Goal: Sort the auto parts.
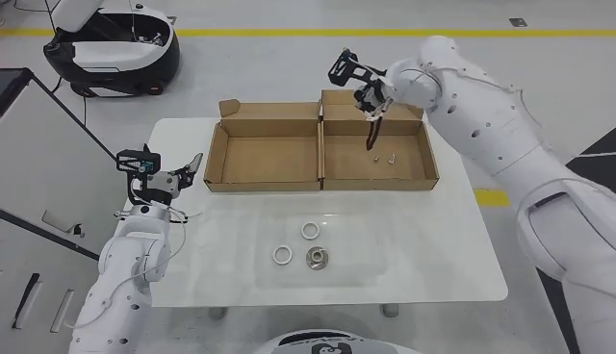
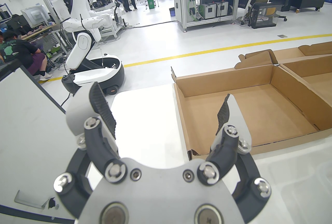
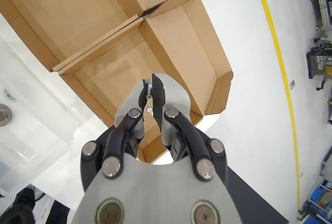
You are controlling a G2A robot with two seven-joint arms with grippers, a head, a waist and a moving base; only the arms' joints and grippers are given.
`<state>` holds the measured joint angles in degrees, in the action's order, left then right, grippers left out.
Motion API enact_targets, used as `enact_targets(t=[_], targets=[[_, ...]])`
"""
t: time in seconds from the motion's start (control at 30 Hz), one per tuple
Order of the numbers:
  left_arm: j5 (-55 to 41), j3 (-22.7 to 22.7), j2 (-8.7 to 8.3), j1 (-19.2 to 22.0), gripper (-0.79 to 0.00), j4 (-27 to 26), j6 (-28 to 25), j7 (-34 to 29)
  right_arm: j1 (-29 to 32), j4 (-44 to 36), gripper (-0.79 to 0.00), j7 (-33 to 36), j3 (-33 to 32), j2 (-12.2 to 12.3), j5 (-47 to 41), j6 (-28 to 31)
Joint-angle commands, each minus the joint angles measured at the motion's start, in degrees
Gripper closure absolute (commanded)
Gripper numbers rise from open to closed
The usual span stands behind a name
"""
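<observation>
Over the right box point(image 1: 346, 154), at the far side of the table point(image 1: 423, 248), the right pincer point(image 1: 370, 146) points down into the box. Its jaws are narrow, almost together, and they grip a small bolt point(image 3: 148, 91) between the dark ribbed pads. The bolt lies along the fingers, and its thread is seen between them in the right wrist view. The tips are well above the floor of the box. On this floor, just beside the pincer and a little toward the right wall, lie two bolts point(image 1: 383, 159), close to each other.

The left box point(image 1: 262, 159) stands against the right box, wall to wall, and both are open on top. Their rear flaps are folded back.

At the left edge of the table the left pincer point(image 2: 160, 91) hangs near the left wall of the left box, apart from it. Its jaws are wide and nothing is between them.

On the near half of the table, well apart from the boxes, lie two white rings, one ring point(image 1: 310, 230) farther and the other ring point(image 1: 282, 255) nearer and more to the left. A metal disc point(image 1: 317, 257) with a raised middle lies just beside the nearer ring, on its right, and directly in front of the farther one.
</observation>
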<state>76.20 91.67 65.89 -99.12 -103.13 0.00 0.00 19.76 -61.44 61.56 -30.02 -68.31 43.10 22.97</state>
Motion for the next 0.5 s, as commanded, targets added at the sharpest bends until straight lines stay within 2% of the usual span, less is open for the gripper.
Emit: enact_targets(t=[0.0, 0.47], targets=[[0.0, 0.0, 0.00, 0.0, -0.785, 0.0, 0.0, 0.0, -0.6, 2.8, 0.000, -0.6, 1.4, -1.2, 0.0, 0.7], [0.0, 0.0, 0.00, 0.0, -0.785, 0.0, 0.0, 0.0, -2.3, 17.6, 0.000, -4.5, 7.5, -8.3, 1.1, 4.7]])
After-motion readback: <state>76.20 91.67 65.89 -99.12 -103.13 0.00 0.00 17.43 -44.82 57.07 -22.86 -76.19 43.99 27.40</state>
